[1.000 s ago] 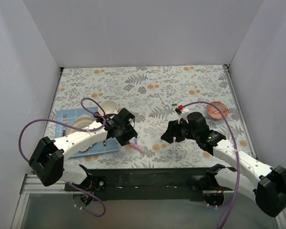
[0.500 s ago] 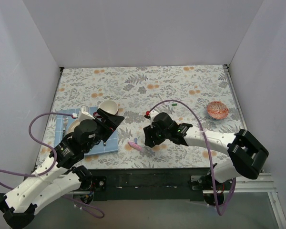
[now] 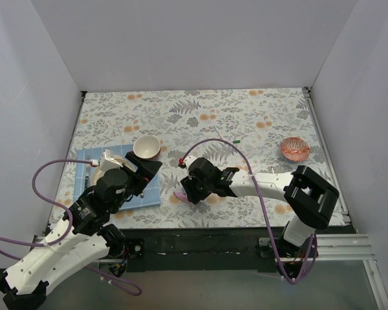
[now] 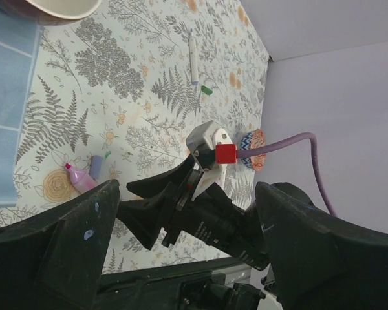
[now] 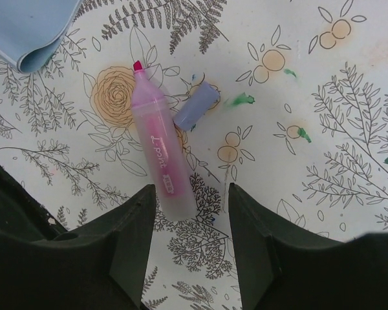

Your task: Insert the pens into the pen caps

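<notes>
The right pincer (image 5: 191, 194) is half open and holds nothing. Its tips sit either side of the pink pen (image 5: 158, 139), middle left. A lilac cap (image 5: 196, 105) lies just beside the pen. The left pincer (image 4: 187, 188) is wide open and empty.

One pen (image 5: 158, 139) lies on the table (image 3: 246, 110) just right of the mat's (image 5: 32, 26) near corner, a cap (image 5: 196, 105) just beside it, a slimmer pen (image 4: 193, 57) and second cap (image 4: 207, 90) farther back.
</notes>
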Robot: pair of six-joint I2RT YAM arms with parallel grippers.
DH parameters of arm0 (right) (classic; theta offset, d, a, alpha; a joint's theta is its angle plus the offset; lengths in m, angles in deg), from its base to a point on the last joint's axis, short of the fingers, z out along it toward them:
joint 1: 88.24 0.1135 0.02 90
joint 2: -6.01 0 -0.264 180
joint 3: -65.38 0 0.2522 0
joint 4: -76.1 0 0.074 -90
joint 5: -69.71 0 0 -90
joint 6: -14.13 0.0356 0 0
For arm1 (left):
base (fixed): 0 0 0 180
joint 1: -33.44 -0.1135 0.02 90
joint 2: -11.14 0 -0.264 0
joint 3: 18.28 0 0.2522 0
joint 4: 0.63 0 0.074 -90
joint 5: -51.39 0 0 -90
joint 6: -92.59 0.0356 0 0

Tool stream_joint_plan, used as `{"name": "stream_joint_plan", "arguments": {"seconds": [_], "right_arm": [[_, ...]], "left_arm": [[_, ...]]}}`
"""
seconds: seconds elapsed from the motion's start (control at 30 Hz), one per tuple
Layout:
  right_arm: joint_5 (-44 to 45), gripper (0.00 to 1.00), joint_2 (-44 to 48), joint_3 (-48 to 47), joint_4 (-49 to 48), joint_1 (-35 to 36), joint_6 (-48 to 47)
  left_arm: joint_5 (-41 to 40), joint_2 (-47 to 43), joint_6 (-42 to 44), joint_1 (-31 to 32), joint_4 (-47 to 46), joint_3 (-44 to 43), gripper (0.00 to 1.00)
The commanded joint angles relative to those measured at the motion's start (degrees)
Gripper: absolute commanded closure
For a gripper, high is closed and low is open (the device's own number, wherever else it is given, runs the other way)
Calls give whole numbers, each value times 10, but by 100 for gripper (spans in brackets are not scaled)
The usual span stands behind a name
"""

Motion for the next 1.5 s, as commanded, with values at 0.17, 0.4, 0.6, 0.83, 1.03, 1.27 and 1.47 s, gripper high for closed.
{"name": "stream_joint_plan", "arguments": {"seconds": [0.17,0.4,0.6,0.83,1.03,1.27,1.47], "right_arm": [[42,46,-58,-66,79,31,-1],[131,55,-94,-94,145,74,25],[173,76,-98,-77,151,99,57],[198,99,-21,-30,110,99,85],[208,99,74,11,64,99,106],[189,99,150,36,25,99,121],[194,99,223,86,-64,99,137]], "left_arm": [[-73,-1,21,0,51,-13,16],[-126,5,-2,0,111,-9,21],[-139,10,1,0,120,-13,21],[45,-11,88,0,-51,74,23],[111,12,63,0,-131,124,26],[197,61,128,0,-273,161,26],[257,126,151,0,-387,167,26]]}}
